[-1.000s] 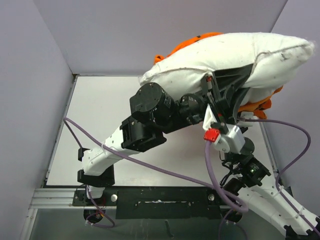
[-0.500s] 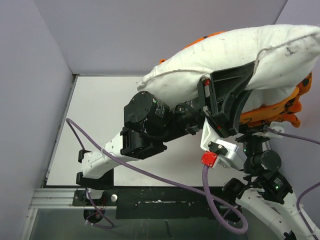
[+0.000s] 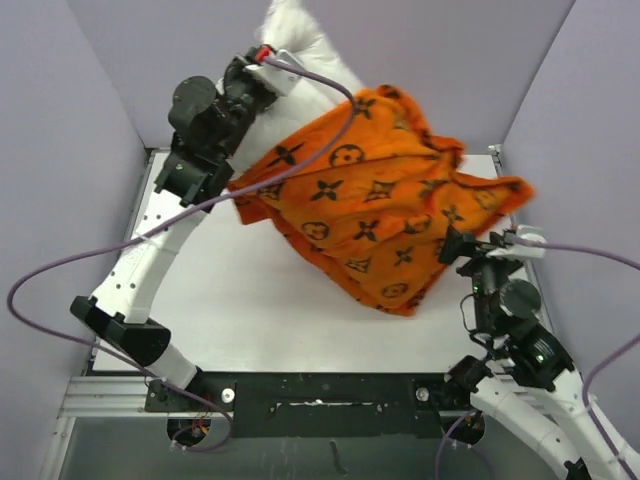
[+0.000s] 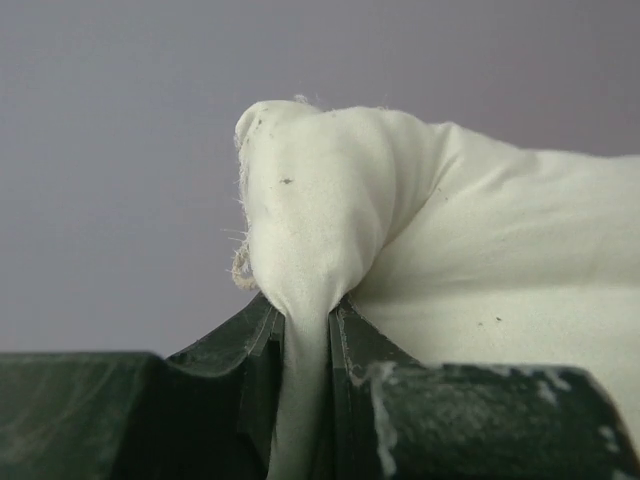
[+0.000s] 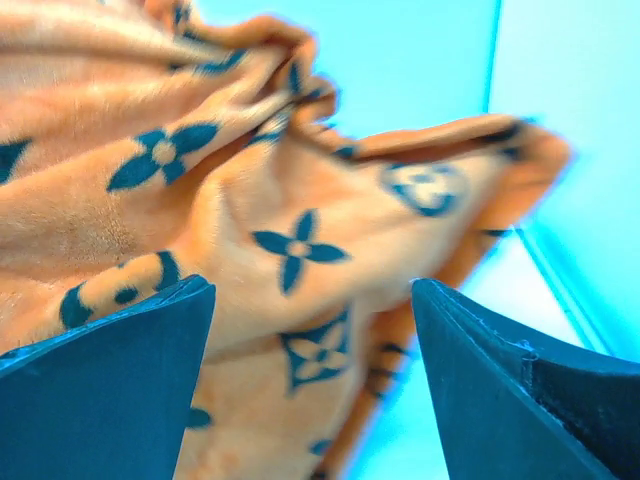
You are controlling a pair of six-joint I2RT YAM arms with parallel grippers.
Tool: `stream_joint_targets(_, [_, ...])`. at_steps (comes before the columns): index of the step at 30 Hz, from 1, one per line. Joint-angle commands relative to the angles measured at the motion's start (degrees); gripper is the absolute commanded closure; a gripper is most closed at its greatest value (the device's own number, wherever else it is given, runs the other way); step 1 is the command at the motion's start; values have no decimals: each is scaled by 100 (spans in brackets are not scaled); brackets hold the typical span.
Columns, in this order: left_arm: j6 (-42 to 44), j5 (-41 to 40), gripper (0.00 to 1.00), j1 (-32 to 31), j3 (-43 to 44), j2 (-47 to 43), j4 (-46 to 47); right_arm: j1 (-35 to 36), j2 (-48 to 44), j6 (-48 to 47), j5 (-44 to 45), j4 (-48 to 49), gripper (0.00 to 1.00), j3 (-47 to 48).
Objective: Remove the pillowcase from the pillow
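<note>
- Two sets of fingers are at work, one at each end of the load.
- The left fingers (image 4: 250, 385) are pinched nearly closed on a corner of the pillow (image 4: 420, 230). White cloth is squeezed into a thin fold in the slot between them and bulges out just past their tips.
- That corner is held high, in front of the back wall (image 3: 420, 50) (the left arm is stretched up well above the desk (image 3: 230, 290)).
- Away from the left fingers the pillow disappears into the pillowcase (image 3: 370, 205), which hangs down and to the right in a bulky orange mass.
- Only the gripped end of the pillow shows bare; the rest is hidden under the orange cloth.
- The right fingers (image 5: 110, 375) stand wide apart and have hold of nothing.
- The pillowcase fills the view just ahead of the right fingers and across the gap between them (it is blurred, so I cannot tell whether cloth brushes either pad).
- Seen from above, the right fingers sit just beside the pillowcase's lower right edge, with a loose flap of it beyond them.
</note>
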Motion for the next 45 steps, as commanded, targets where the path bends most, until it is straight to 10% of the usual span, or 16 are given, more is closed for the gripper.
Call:
stream_joint_targets(1, [-1132, 369, 100, 1237, -1321, -1603, 1105, -40, 905, 297, -570, 483, 17, -564])
stream_joint_targets(10, [-2218, 1103, 100, 3188, -1361, -927, 707, -129, 2177, 606, -1987, 603, 10, -786])
stream_joint_targets(25, [-2457, 1601, 100, 3734, -1576, -886, 587, -703, 5505, -664, -5850, 1271, 2, -106])
stream_joint_targets(40, [-2585, 1722, 100, 3967, -1691, -882, 524, -265, 7560, -1328, -6502, 1810, 1, 863])
stream_joint_targets(45, [-2590, 1729, 100, 3989, -1683, -892, 530, -8, 7805, -1209, -5781, 1917, 16, 831])
